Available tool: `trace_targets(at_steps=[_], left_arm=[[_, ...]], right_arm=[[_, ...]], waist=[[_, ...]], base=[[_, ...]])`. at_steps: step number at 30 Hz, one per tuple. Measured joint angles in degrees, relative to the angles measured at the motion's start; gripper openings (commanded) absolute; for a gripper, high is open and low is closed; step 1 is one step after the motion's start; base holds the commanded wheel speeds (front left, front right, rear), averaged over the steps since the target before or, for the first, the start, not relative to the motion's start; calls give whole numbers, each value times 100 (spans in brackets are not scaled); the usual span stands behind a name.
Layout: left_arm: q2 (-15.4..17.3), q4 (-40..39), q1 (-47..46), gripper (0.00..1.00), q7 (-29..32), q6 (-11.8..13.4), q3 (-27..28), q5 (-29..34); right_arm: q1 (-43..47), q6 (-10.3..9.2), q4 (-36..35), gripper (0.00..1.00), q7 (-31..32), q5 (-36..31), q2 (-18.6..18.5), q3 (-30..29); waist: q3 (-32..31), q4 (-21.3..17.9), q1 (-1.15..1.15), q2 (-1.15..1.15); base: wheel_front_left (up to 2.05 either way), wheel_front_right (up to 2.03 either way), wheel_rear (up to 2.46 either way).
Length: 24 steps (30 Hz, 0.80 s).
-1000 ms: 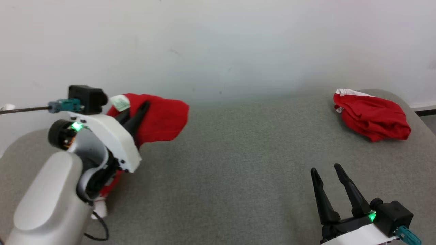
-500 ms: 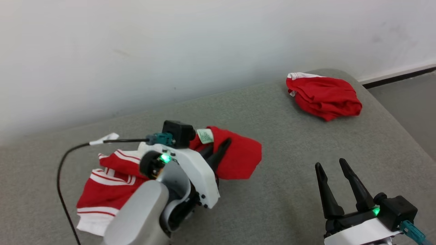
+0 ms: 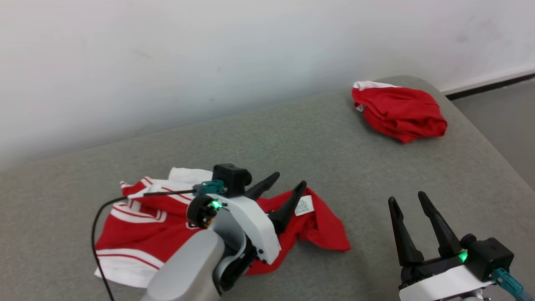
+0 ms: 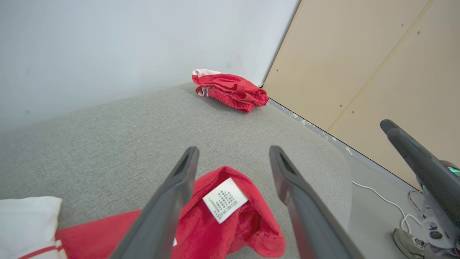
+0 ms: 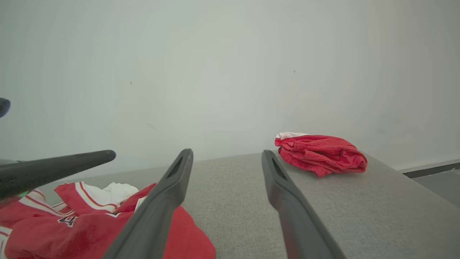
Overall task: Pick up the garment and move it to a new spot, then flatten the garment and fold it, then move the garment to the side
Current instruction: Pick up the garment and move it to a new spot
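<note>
The garment [image 3: 142, 217] is a red jersey with white stripes, lying crumpled on the grey padded table [image 3: 292, 138] at the front left. Its red corner with a white label [image 4: 224, 199] rests on the table just below my left gripper [image 3: 290, 178], which stands open above it, holding nothing. The left wrist view shows that corner [image 4: 230, 223] between and under the spread fingers of my left gripper [image 4: 234, 149]. My right gripper [image 3: 406, 197] is open and empty at the lower right, apart from the garment [image 5: 90, 226].
A second red garment [image 3: 399, 113] lies bunched at the table's far right corner, near the white wall. The table's right edge drops to the floor [image 3: 501, 113]. A black cable [image 3: 100, 217] trails from my left wrist. Beige panels [image 4: 359, 64] stand beyond the table.
My left gripper has opened and let go of the garment, whose red corner has dropped onto the table. The head camera shifted early on. My right gripper has stayed open.
</note>
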Motion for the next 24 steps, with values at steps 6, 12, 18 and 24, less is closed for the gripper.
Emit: trace_targets(at_steps=[6, 12, 18, 24], left_arm=[[339, -238, 131, 100, -659, 73, 177, 89], [751, -600, 600, 100, -1312, 366, 584, 99], [1098, -943, 1272, 100, -1572, 611, 1073, 67], [1284, -1768, 2078, 100, -1639, 1011, 1871, 445]], right_arm=[[55, 0, -22, 100, 0, -7, -87, 37], [108, 0, -43, 100, 0, -7, -132, 33], [180, 0, -63, 100, 0, -7, -140, 75], [338, 0, -123, 100, 0, -7, -158, 16]], waist=[[-99, 432, 0, 0], [-189, 858, 0, 0], [-276, 1124, 0, 0], [-315, 1244, 0, 0]], base=[[0, 0, 0], [0, 0, 0], [0, 0, 0], [0, 0, 0]])
